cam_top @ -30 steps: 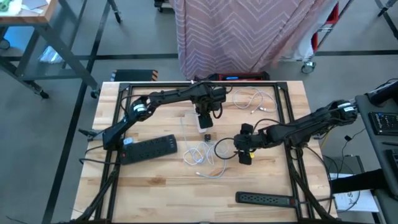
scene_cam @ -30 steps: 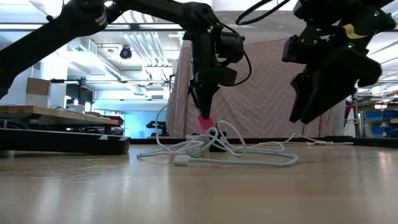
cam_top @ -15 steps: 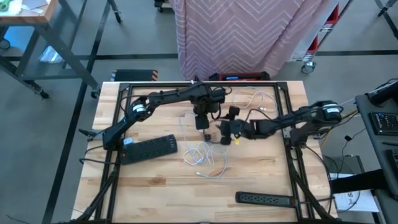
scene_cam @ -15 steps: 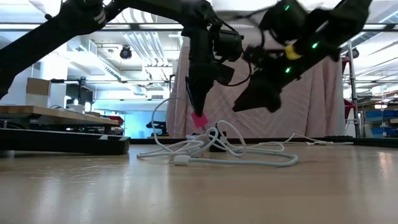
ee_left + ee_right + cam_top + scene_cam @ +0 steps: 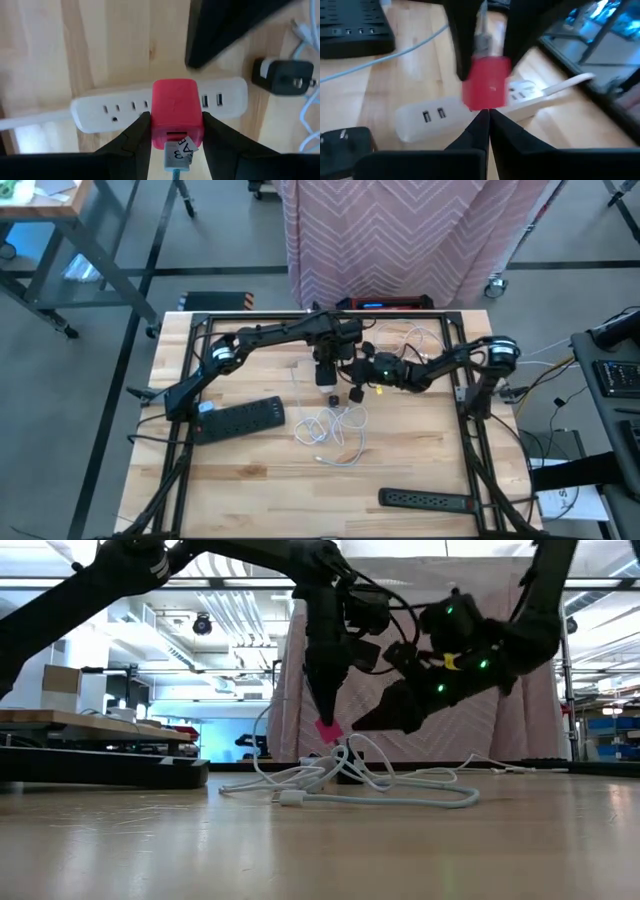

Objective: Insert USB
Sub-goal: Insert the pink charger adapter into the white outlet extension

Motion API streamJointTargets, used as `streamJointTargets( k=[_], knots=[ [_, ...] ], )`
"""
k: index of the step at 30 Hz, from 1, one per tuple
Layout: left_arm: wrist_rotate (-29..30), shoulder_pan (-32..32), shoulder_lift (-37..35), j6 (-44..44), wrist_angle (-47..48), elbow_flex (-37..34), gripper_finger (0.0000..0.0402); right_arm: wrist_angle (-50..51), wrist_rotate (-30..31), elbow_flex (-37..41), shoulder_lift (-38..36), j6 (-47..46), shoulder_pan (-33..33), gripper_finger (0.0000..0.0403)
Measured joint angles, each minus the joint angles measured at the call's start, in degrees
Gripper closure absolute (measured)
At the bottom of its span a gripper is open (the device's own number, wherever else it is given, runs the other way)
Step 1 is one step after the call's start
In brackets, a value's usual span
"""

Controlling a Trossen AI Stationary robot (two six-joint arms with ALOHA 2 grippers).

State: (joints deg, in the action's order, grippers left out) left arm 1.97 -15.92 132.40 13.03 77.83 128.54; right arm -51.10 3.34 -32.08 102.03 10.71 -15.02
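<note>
Evidently red charger (image 5: 176, 114) between left hand (image 5: 172, 131) fingers

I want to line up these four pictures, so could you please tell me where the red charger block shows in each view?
High view: hidden under the left gripper, centre-top of the table.
Low view: red charger block at the left gripper's tip, centre.
Left wrist view: centre, between the fingers.
Right wrist view: centre.
Shared landmark: white power strip.

left gripper (image 5: 172, 145) points straight down at mid-table, fingers clamped; right gripper (image 5: 487, 120) reaches in beside it, fingers pressed together.
</note>
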Motion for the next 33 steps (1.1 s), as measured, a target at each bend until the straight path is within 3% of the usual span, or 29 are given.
streamJointTargets(
  k=[6, 14, 33],
  knots=[
    [0.00, -0.02, -0.50, 0.01, 0.03, -0.01, 0.0275, -5.30, -0.91, -1.32, 4.78, -1.64, -0.40, 0.0403],
    [-0.08, 0.00, -0.65, -0.08, 1.56, -0.01, 0.0275, -1.42, 2.40, -0.97, 0.56, 1.70, -0.86, 0.0403],
    [-1.77, 0.50, -1.29, -2.82, -2.28, -0.19, 0.0275, -1.47, -1.88, -3.03, 2.79, 0.82, -0.79, 0.0403]
  ],
)
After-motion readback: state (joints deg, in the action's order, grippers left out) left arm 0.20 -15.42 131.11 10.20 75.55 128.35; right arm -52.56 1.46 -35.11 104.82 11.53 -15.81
